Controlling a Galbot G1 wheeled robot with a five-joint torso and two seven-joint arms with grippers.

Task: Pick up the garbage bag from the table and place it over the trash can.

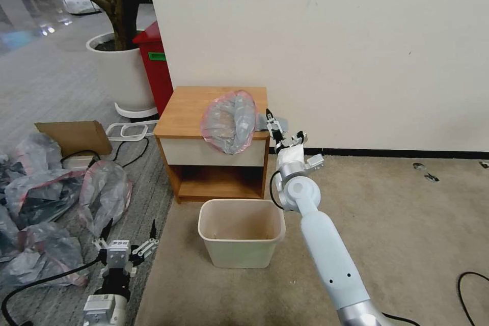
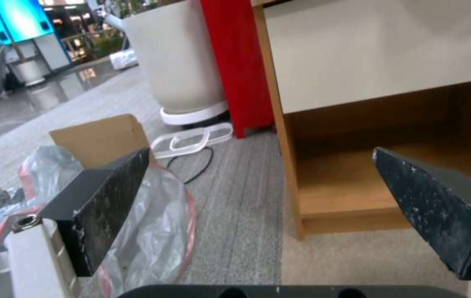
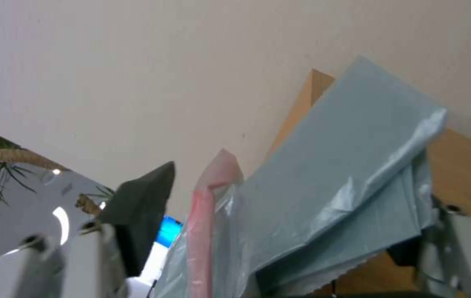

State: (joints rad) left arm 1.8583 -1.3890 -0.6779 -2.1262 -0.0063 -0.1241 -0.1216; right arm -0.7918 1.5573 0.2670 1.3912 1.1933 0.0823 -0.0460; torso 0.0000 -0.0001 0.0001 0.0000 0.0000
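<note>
the left gripper [image 1: 130, 237] hangs low over the grey floor with its black fingers [image 2: 106, 198] spread wide and nothing between them; crumpled grey bags with dark contents [image 1: 46, 214] lie just beside and beyond it, and a folded cardboard piece [image 1: 76, 136] lies farther ahead. well ahead of it stand a white round planter [image 1: 119, 74] and a red bin [image 1: 155, 69]. to its right is the table [image 1: 183, 107], whose open lower shelf faces the left wrist view, and before the table sits the trash can [image 1: 240, 234], upright and open-topped on the beige carpet. the garbage bag [image 1: 229, 121] lies on the table top with its pink-red rim toward the left and its lower part drooping over the front edge onto the white drawer front. the right gripper [image 1: 275, 121] reaches up at the table's right front corner, right against the bag's right side; in the right wrist view the bag's grey folds [image 3: 335, 194] lie between its fingers [image 3: 142, 207], which stand partly apart around the plastic, and whether they pinch it cannot be told.
</note>
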